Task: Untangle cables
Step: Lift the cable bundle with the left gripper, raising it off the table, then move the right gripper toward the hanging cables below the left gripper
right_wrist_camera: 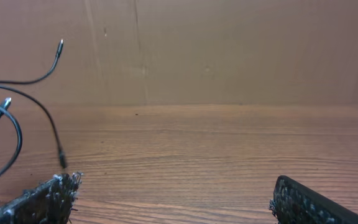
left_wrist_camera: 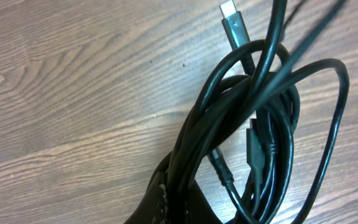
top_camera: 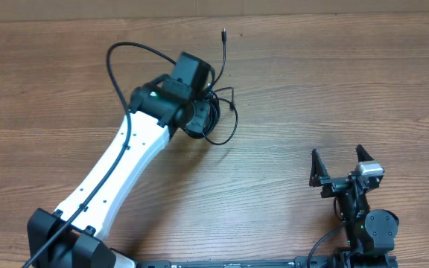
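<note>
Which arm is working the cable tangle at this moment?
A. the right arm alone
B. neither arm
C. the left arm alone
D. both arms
C: the left gripper is closed on the cables at the tangle, while the right gripper is open and well apart from them.

Overhead: fixed high, looking straight down on the wooden table (top_camera: 311, 74). Left wrist: very close above the cables (left_wrist_camera: 188, 149), tilted down at the tabletop. Right wrist: low, almost level, facing across the table to a brown back wall (right_wrist_camera: 229, 50). Shared by all three: cables; by overhead and right wrist, a loose plug end (right_wrist_camera: 60, 43).
</note>
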### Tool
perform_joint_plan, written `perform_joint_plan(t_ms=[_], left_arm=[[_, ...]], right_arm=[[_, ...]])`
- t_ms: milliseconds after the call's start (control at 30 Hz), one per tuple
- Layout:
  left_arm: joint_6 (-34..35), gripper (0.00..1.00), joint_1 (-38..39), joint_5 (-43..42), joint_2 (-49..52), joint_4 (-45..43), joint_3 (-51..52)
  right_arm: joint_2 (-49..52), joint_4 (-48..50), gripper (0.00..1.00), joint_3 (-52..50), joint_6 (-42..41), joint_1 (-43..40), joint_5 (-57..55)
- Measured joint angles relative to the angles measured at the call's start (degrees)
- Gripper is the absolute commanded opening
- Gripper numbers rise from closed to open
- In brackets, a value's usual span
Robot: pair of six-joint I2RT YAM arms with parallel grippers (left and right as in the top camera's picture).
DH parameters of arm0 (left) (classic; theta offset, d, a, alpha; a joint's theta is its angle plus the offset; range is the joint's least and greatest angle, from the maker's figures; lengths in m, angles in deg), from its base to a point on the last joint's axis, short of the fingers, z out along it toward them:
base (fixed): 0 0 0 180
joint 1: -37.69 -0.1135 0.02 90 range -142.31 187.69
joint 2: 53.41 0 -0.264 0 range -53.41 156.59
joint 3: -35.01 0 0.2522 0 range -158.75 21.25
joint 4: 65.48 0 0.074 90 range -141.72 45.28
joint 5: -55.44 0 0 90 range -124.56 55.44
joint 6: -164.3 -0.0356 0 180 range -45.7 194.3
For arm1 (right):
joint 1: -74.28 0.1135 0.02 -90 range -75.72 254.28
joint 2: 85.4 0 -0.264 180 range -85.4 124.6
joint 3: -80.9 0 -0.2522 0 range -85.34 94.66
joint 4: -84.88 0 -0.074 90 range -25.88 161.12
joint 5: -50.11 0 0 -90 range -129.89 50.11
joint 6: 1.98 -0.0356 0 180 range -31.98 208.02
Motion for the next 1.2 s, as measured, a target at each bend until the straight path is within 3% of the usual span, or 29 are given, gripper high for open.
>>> perform_joint_plan(t_ms=[500, 700, 800, 967, 1033, 1067, 1200], left_arm=[[0.35, 0.04, 4.13, -0.5, -0.72, -0.26, 0.0], [5.25, 0.04, 4.13, -1.09, -0.74, -2.62, 0.0], [8.11, 0.04, 4.11, -1.09, -0.74, -3.32, 0.0], [10.1, 0.04, 4.11, -1.11, -0.74, -3.45, 0.0], [10.82, 0.04, 4.11, -1.31, -0.74, -3.56, 0.0], [11.3, 0.04, 4.11, -1.53, -0.74, -3.74, 0.0], [13.94, 0.05, 4.07, -3.96, -0.74, -3.89, 0.0]], right_arm=[[0.0, 0.04, 1.0, 0.0, 0.0, 0.0, 0.02], [-0.04, 0.72, 1.0, 0.0, -4.57, 0.0, 3.96], [-0.04, 1.4, 1.0, 0.0, -14.36, 0.0, 12.35], [-0.07, 4.02, 1.0, 0.0, -38.03, 0.0, 31.41], [-0.04, 4.39, 0.96, 0.0, -45.46, 0.0, 34.82], [-0.04, 5.03, 0.88, 0.0, -48.85, 0.0, 35.8], [-0.11, 4.59, 0.85, 0.0, -60.22, 0.0, 34.91]])
